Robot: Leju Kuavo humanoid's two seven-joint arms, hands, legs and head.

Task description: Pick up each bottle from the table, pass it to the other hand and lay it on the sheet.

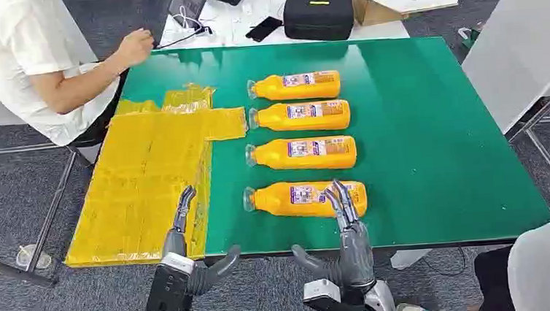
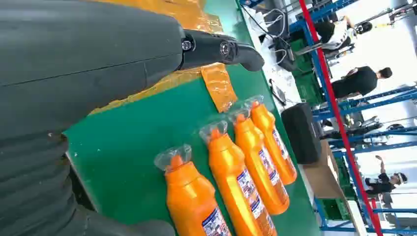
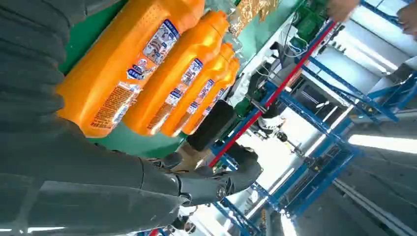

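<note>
Four orange bottles (image 2: 236, 172) side by side on green table (image 2: 133, 142); left hand (image 2: 88, 64) empty.

- Each of the four bottles carries a printed label with blue, red and white blocks; the print is too small and blurred to read.
- The nearest bottle (image 1: 306, 199), lying just under the right hand's (image 1: 348, 227) fingertips, shows its label (image 3: 160, 42) closest in the right wrist view, yet no word or number on it can be made out.
</note>
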